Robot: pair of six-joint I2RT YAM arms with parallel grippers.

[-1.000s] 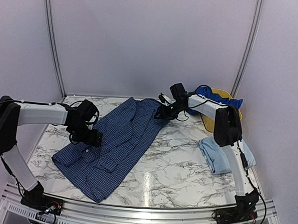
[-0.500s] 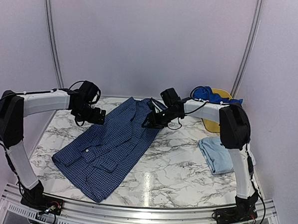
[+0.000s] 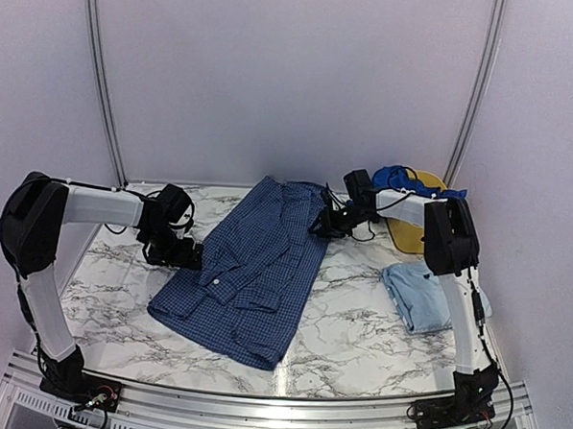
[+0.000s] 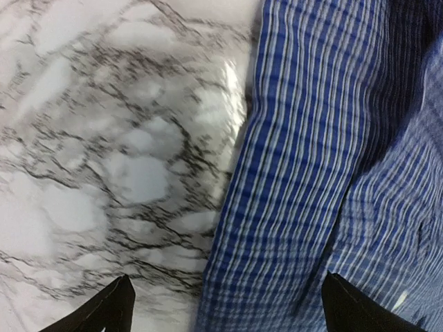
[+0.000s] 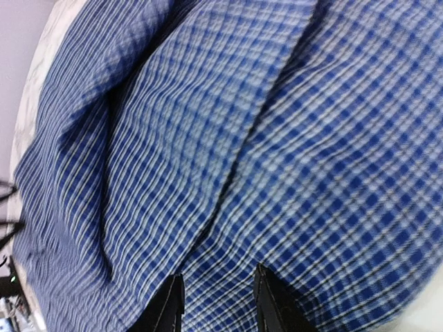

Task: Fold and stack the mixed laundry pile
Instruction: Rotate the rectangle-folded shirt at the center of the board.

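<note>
The checked shirt (image 3: 255, 271) lay spread mid-way across the counter (image 3: 358, 319). A folded sky-blue T-shirt (image 3: 415, 296) sat near the right edge, and a royal-blue piece (image 3: 404, 178) draped the yellow basket (image 3: 410, 236) in the far-right corner. The left jaws gaped wide at the shirt's left edge. The right jaws stood narrow at its right edge, and whether they gripped it I could not tell.

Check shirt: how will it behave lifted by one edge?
Likely floppy: the shirt lies flat with soft creases, so it should drape and sag. Probably light, thin weave. Pushed, it would likely slide rather than bunch on the table.
</note>
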